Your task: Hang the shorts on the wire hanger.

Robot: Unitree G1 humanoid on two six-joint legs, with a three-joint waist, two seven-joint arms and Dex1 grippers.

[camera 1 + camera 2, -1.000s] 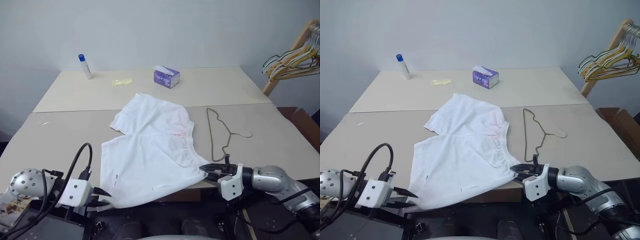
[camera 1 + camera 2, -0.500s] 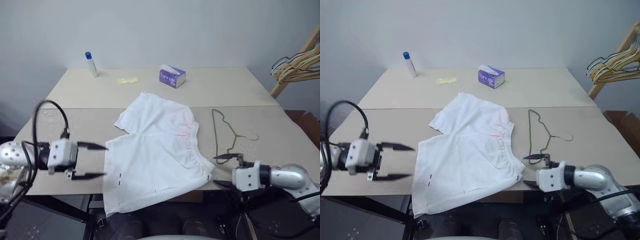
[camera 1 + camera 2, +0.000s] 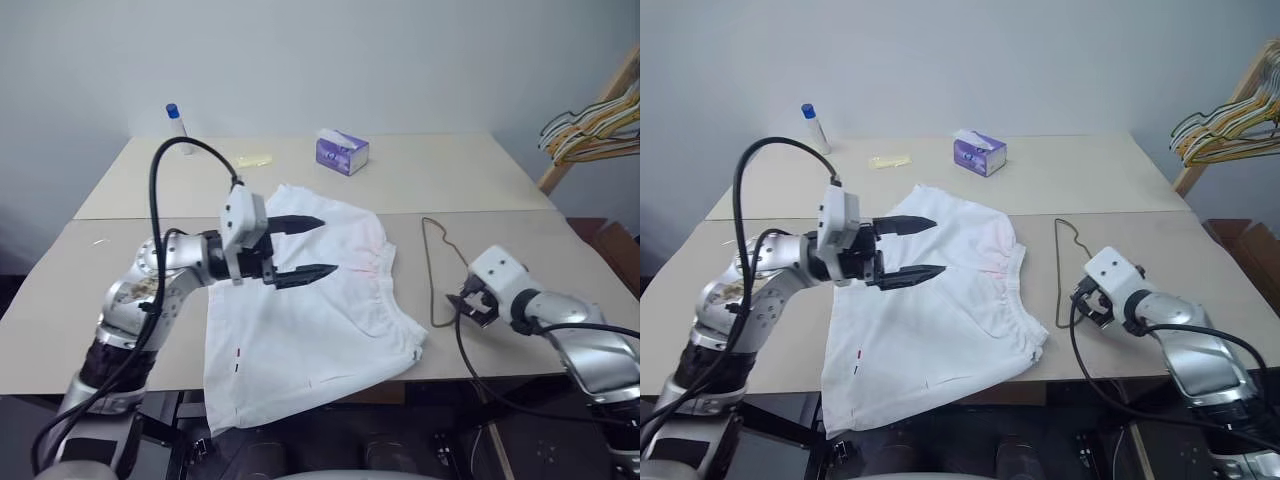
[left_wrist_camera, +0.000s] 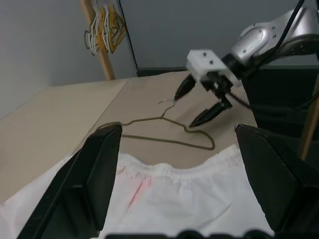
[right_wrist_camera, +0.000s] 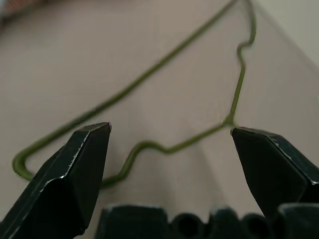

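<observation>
Lying flat on the beige table [image 3: 120, 330], the shorts [image 3: 310, 310] run lengthwise from the near left edge toward the far right, gathered waistband facing right. Just right of the waistband, the wire hanger [image 3: 437, 270] lies with its long bar running near to far, hook pointing right. Above the shorts' far half, the left gripper [image 3: 322, 246] hovers pointing right, jaws wide and empty. Over the hanger's near end, the right gripper [image 4: 203, 103] tilts downward, jaws spread wide.
</observation>
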